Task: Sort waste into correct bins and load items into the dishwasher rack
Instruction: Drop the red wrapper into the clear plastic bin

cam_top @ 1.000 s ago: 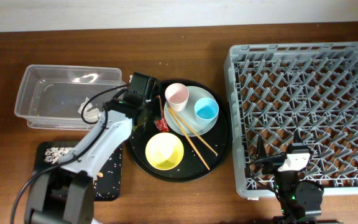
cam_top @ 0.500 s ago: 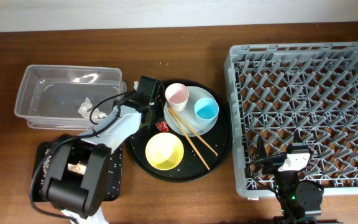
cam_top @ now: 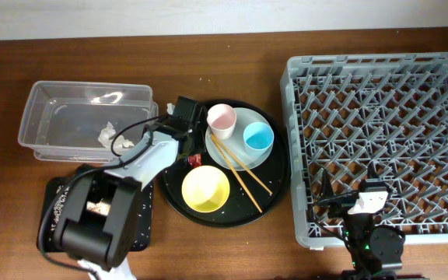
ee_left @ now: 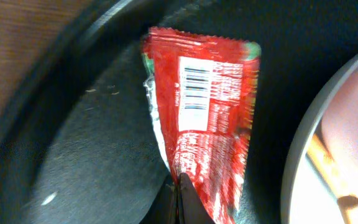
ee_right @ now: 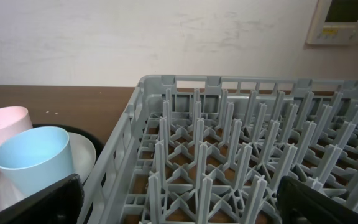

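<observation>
the step in hand is waste sorting, and the piece being dealt with is the red snack wrapper (ee_left: 207, 106). it lies on the floor of the big round black tray (cam_top: 274, 183), left of centre in the overhead view, just beside the left edge of the pale plate (cam_top: 239, 152) and above the yellow bowl (cam_top: 205, 189). the left gripper (ee_left: 179, 202) is down on it. in the left wrist view the fingertips meet in a thin line at the bottom of the frame with the wrapper's lower corner between them, so it looks clenched on the wrapper. whether the wrapper is off the tray floor cannot be told.

the right gripper (ee_right: 179, 202) hangs spread wide and grasps nothing, low over the near left corner of the dishwasher rack (cam_top: 379, 117), which has no dishes in it.

the clear tub (cam_top: 76, 117), at upper left on the bench (cam_top: 208, 47), holds the crumpled white tissue (cam_top: 106, 134). the flat black tray (cam_top: 142, 214) at lower left carries scattered rice grains.

judging from this, the next move calls for a lift clear of the round tray's rim, then a carry left to the clear tub, where the other dry waste lies. the pinch on one corner is thin, so the wrapper may slip. the pink cup (cam_top: 222, 119), blue cup (cam_top: 258, 138), bowl, plate and chopsticks (cam_top: 239, 171) are not yet loaded.
</observation>
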You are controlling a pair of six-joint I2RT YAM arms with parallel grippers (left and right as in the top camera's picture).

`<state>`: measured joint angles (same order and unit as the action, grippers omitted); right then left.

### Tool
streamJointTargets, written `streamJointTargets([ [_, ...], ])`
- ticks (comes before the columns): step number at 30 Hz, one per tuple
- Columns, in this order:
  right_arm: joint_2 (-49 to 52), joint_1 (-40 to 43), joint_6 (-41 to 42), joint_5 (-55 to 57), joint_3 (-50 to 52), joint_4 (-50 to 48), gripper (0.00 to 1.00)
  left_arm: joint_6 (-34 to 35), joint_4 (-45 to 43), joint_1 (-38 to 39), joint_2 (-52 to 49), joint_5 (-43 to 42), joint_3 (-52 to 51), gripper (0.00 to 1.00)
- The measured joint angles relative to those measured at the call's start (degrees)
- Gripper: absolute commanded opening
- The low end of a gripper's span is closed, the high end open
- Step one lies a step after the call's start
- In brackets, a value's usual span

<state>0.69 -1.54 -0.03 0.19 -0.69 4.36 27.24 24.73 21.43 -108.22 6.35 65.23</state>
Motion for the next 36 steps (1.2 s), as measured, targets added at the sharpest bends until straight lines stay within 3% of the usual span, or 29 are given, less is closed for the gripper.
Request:
streamJointTargets([
  [8,0.0,0.0,0.02,0.0,0.0,0.0,0.98,-0.44,2.91,-0.13,16.17,3.13,0.04,0.01],
  [12,0.0,0.0,0.0,0.0,0.0,0.0,0.98,-0.63,3.3,-2.08,18.91,9.92,0.04,0.01],
  [16,0.0,0.0,0.0,0.0,0.0,0.0,0.98,-0.37,3.56,-7.19,18.97,14.97,0.04,0.01],
  [25,0.0,0.0,-0.02,0.0,0.0,0.0,0.98,2.4,4.81,-18.43,18.97,14.49,0.04,0.0],
  [36,0.0,0.0,0.04,0.0,0.0,0.0,0.98,2.43,4.81,-18.47,9.84,11.45,-0.09,0.0],
])
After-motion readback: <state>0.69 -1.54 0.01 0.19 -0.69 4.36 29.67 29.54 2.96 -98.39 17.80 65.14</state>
